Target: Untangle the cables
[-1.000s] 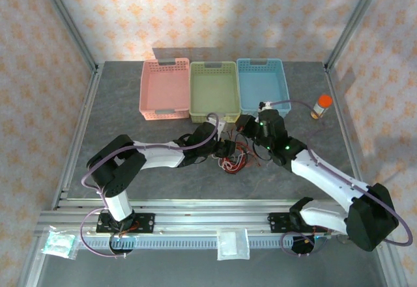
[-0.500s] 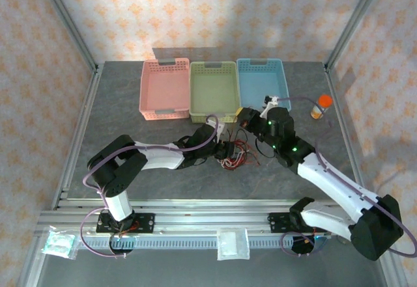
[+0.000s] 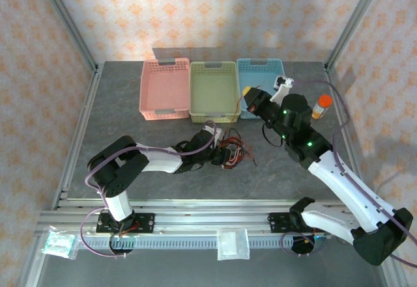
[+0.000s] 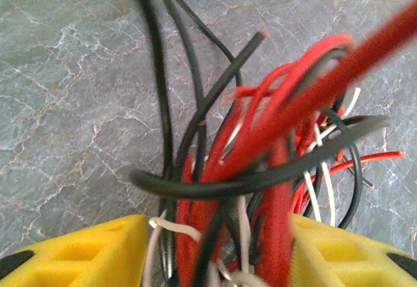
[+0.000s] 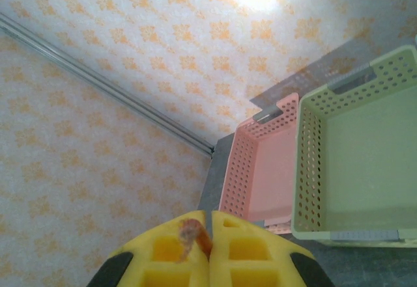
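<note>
The cables [image 3: 234, 151] lie as a small red, black and white tangle on the grey table in front of the green basket. My left gripper [image 3: 218, 155] is low at the tangle's left side. In the left wrist view its yellow fingers [image 4: 91, 251] press both sides of the bundle of cables [image 4: 254, 163], and the left gripper [image 4: 218, 235] is shut on it. One red cable [image 4: 365, 66] stretches up to the right. My right gripper [image 3: 247, 94] is raised near the blue basket. In its wrist view the right gripper [image 5: 210, 225] is shut on a reddish cable end [image 5: 195, 232].
Pink [image 3: 165, 88], green [image 3: 214, 88] and blue [image 3: 260, 75] baskets stand in a row at the back. They hold nothing I can see. An orange-capped bottle [image 3: 321, 106] stands at the right. The right wrist view looks over the pink basket [image 5: 260, 170] and green basket [image 5: 365, 163].
My right gripper has risen and moved back and right toward the blue basket, staying shut on the cable end. The left gripper closed slightly on the tangle.
</note>
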Controlling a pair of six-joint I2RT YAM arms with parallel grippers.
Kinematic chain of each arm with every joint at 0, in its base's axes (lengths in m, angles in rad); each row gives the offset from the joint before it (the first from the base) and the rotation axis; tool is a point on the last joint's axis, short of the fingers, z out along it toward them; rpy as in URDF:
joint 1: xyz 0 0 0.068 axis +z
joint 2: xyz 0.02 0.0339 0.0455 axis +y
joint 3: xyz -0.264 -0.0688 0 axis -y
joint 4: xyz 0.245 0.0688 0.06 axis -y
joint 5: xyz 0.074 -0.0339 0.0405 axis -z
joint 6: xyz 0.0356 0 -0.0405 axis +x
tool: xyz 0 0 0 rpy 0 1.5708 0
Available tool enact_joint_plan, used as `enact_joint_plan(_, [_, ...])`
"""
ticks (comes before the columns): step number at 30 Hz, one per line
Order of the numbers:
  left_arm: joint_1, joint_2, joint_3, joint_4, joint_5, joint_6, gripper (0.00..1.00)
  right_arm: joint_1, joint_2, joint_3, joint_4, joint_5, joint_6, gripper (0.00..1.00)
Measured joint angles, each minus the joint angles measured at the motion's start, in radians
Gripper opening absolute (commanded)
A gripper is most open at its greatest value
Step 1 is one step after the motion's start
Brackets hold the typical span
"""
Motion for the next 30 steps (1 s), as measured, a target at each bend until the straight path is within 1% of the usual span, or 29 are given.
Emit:
enact_joint_plan(6, [0.0, 0.0, -0.005, 0.006, 0.002, 0.0, 0.55, 0.0, 0.0, 0.094, -0.069, 0.029, -0.055, 0.0])
enact_joint_plan(15, [0.0, 0.0, -0.014, 0.005, 0.002, 0.0, 0.54, 0.0, 0.0, 0.29, -0.146, 0.065, -0.145, 0.0])
enact_joint_plan(22, [0.0, 0.0, -0.021, 0.006, 0.002, 0.0, 0.54, 0.0, 0.0, 0.377, -0.179, 0.076, -0.193, 0.0])
enact_joint_plan(30, [0.0, 0.0, -0.039, 0.006, 0.001, 0.0, 0.55, 0.0, 0.0, 0.468, -0.216, 0.121, -0.246, 0.0])
